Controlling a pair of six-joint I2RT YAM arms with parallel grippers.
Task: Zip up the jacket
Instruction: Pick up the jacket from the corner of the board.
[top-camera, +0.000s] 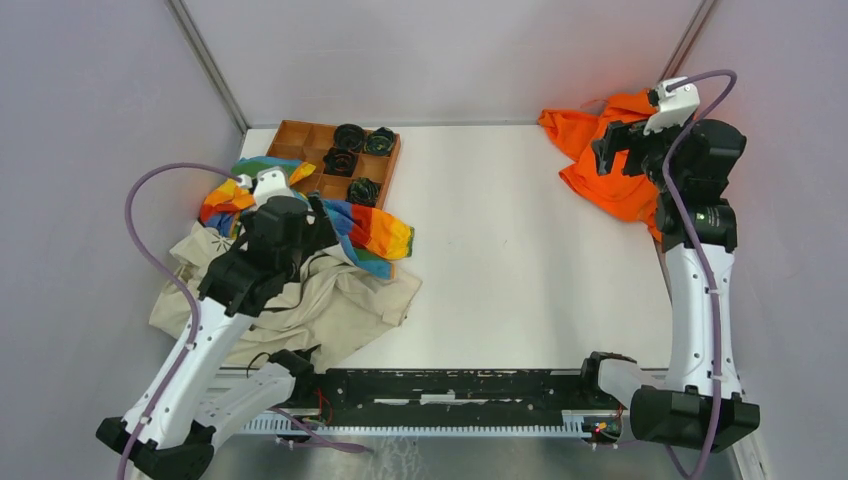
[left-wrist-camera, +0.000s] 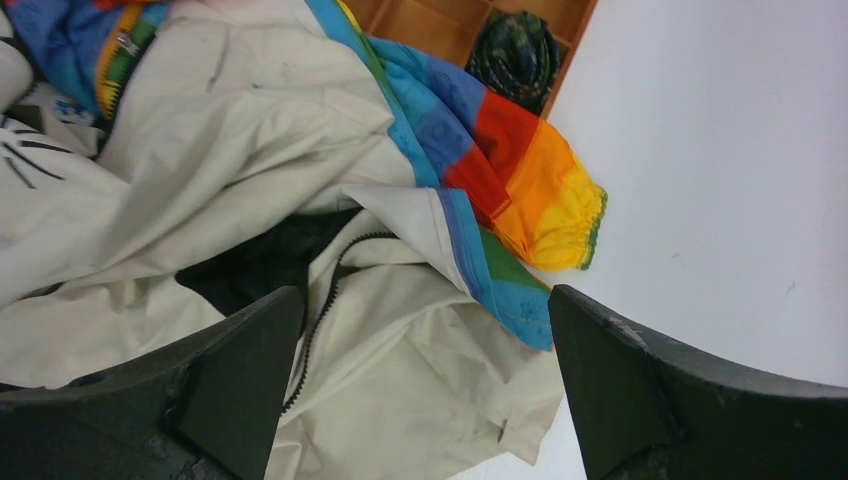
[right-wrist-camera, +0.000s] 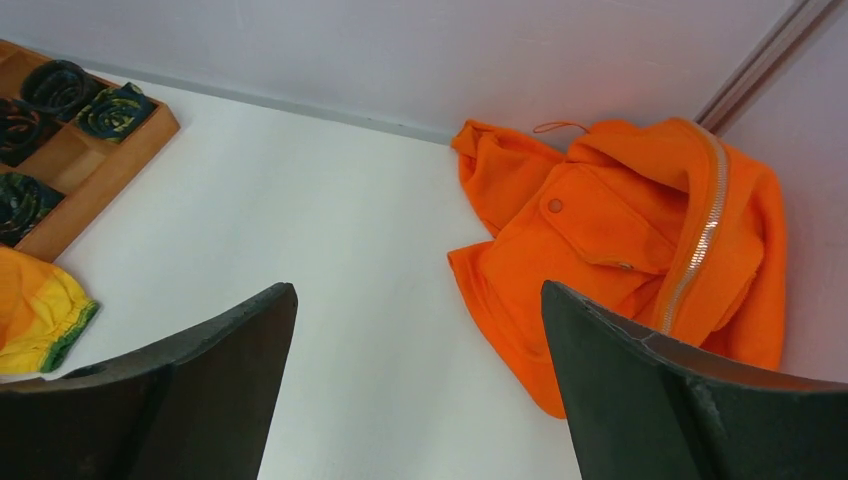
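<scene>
Jaws wide on both, nothing held: left gripper (left-wrist-camera: 422, 310) hangs over the jacket (top-camera: 340, 300), crumpled at the table's (top-camera: 520, 250) left side, partly under a rainbow cloth (top-camera: 375, 232), zipper (left-wrist-camera: 318, 320) undone; right gripper (right-wrist-camera: 418, 300) faces an orange garment (right-wrist-camera: 620, 250).

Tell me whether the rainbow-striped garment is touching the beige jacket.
Touching. The left wrist view shows the rainbow-striped garment draped across the beige jacket, its blue edge lying on the cream fabric.

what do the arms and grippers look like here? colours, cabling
Left arm and right arm: white links, black joints and bases, a purple cable looped along each. Left gripper and right gripper: matte black wedge-shaped fingers, white camera block at each wrist.
</scene>
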